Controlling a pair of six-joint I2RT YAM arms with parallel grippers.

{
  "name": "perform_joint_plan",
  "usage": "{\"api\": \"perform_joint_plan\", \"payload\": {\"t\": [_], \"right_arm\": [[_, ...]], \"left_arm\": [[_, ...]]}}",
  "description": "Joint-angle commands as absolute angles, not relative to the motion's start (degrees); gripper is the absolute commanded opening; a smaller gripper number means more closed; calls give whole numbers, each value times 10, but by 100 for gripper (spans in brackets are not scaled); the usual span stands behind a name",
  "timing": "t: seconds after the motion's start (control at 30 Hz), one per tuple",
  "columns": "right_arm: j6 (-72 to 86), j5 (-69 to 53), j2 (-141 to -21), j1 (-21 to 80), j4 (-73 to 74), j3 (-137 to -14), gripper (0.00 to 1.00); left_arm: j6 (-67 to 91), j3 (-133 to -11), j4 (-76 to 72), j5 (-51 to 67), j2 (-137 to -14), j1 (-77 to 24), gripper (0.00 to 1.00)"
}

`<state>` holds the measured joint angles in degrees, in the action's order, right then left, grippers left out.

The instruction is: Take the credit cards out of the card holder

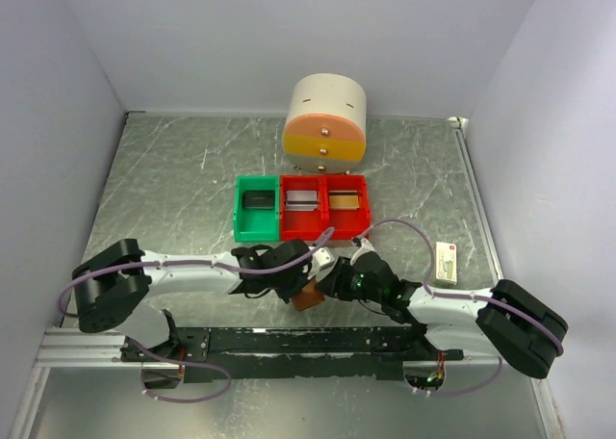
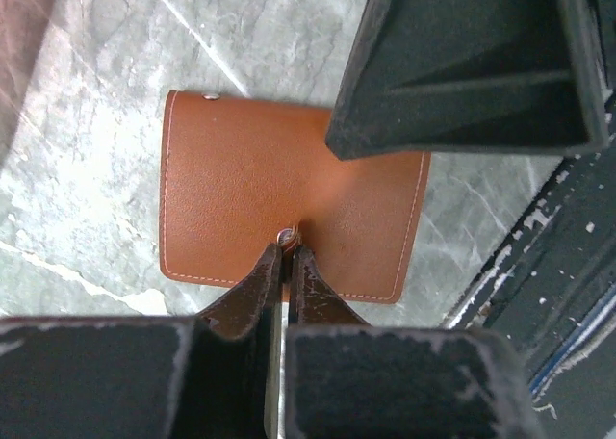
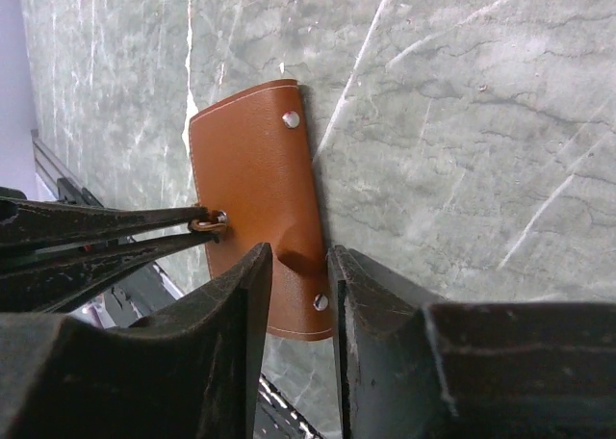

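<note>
Two clamps on card holder (image 2: 241, 189): left end effector (image 2: 286, 248) at snap tab; right end effector (image 3: 300, 261) at side; unclear overhead.

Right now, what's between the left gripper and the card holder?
Nothing. The left gripper is shut on the card holder's snap tab, touching it; the left wrist view shows this.

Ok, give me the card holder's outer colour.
The card holder is tan brown with pale edge stitching; clearest in left wrist view.

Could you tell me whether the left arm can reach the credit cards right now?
Probably not: the card holder looks closed, only its brown outside showing, and the left gripper is itself pinching its snap tab while the right gripper grips it too.
</note>
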<state>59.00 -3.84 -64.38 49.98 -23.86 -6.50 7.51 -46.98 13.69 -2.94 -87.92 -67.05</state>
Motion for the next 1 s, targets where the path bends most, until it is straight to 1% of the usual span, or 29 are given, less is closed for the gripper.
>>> {"api": "perform_joint_plan", "payload": {"t": [0.0,0.1,0.13,0.2,0.23,0.33,0.37,0.4,0.47,0.53,0.67,0.83,0.97], "right_arm": [[573,-46,-649,500,-172,-55,32],[573,-44,-641,500,-163,-55,33],[573,-44,-637,500,-160,-56,34],[567,-45,-630,500,-153,-61,36],[562,-44,-625,500,-148,-65,37],[551,-37,-616,500,-126,-80,39],[549,-34,-617,500,-118,-85,39],[548,-32,-618,500,-114,-88,39],[551,-33,-623,500,-118,-88,39],[561,-36,-627,500,-135,-81,39],[584,-34,-631,501,-157,-65,39],[602,-28,-629,501,-180,-51,39],[606,-24,-631,501,-185,-51,39]], "left_arm": [[107,-439,61,14,-839,-664,7],[115,-437,66,11,-837,-664,11],[118,-435,67,9,-835,-664,15],[122,-431,66,5,-833,-664,24],[125,-428,66,4,-831,-664,32],[141,-433,77,-12,-837,-663,50],[151,-442,97,-26,-843,-663,53],[163,-453,117,-39,-853,-663,55],[205,-481,154,-73,-873,-663,56],[251,-498,188,-99,-882,-663,61],[402,-535,280,-169,-882,-663,65],[518,-591,374,-174,-918,-670,64],[571,-624,396,-168,-945,-681,66]]}}
